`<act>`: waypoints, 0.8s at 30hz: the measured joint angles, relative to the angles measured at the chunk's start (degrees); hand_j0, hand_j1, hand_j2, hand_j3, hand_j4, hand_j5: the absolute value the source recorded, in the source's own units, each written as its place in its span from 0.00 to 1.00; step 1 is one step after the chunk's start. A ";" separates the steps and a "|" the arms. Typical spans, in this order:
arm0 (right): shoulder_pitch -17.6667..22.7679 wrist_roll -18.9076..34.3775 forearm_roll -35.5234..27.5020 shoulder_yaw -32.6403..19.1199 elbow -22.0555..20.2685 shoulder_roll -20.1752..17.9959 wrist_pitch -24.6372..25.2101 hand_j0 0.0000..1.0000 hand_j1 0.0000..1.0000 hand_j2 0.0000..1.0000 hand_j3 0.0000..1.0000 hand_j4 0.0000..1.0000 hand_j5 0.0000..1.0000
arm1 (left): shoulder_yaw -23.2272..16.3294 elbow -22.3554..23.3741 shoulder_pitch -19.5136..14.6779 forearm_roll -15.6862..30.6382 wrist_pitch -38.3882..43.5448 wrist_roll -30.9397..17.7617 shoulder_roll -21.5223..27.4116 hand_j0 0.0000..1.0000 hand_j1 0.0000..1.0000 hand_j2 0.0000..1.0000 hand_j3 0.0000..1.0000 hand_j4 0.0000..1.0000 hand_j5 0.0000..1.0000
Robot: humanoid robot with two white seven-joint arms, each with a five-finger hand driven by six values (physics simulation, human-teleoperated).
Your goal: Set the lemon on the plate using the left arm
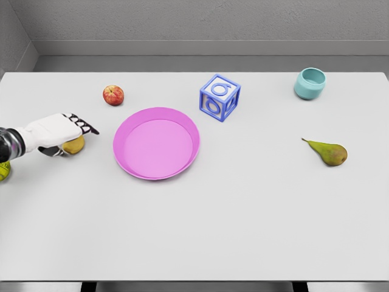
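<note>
The left robot hand [61, 132], white with dark fingertips, reaches in from the left edge of the head view and lies over the lemon [75, 145], its fingers stretched flat toward the right; whether they are actually gripping the fruit cannot be told from here. Only part of the lemon shows under the palm: a rounded, dull yellow body with a smooth skin, resting on the table [243, 231] just left of the plate [156, 143] and apart from it. The plate is a round, shallow dish in bright glossy pink with a raised rim, and it holds nothing. The table is a broad, matte, pale grey surface that fills most of the view. Behind the robot hand, near the plate's upper left rim, sits a small red apple [113, 95] with a yellowish patch. Behind the plate's right side stands a blue open-frame toy cube [219, 97] with white faces and a ring shape on each side. At the far right corner is a smooth teal cup [310, 83], upright. Well to the right of the plate lies a green-brown pear [329, 152] on its side, stem pointing left. A sliver of yellow-green object [3, 171] shows at the left edge, below the arm.
</note>
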 measured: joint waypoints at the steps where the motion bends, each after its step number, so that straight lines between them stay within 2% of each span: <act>1: 0.00 0.00 0.00 0.00 0.00 0.00 0.00 1.00 1.00 1.00 1.00 1.00 1.00 | -0.07 0.08 0.00 -0.27 0.00 0.01 -0.14 0.86 0.86 0.86 0.86 0.86 0.86; 4: 0.09 0.00 0.00 0.00 0.00 0.00 0.00 1.00 1.00 1.00 1.00 1.00 1.00 | -0.24 0.22 0.00 -0.81 0.00 0.01 -0.31 0.77 0.77 0.77 0.77 0.77 0.77; 7: 0.09 0.00 0.00 0.00 0.00 0.00 0.00 1.00 1.00 1.00 1.00 1.00 1.00 | -0.46 0.26 -0.09 -0.98 0.05 0.03 -0.22 0.75 0.75 0.75 0.75 0.75 0.75; 10: 0.00 0.00 0.00 0.00 0.00 0.00 0.00 1.00 1.00 1.00 1.00 1.00 1.00 | -0.59 0.22 -0.09 -1.12 0.10 0.05 -0.17 0.70 0.70 0.70 0.70 0.70 0.70; 24: 0.09 0.00 0.00 0.00 0.00 0.00 0.00 1.00 1.00 1.00 1.00 1.00 1.00 | -0.62 0.18 -0.35 -1.02 -0.03 -0.06 0.48 0.65 0.65 0.65 0.65 0.65 0.65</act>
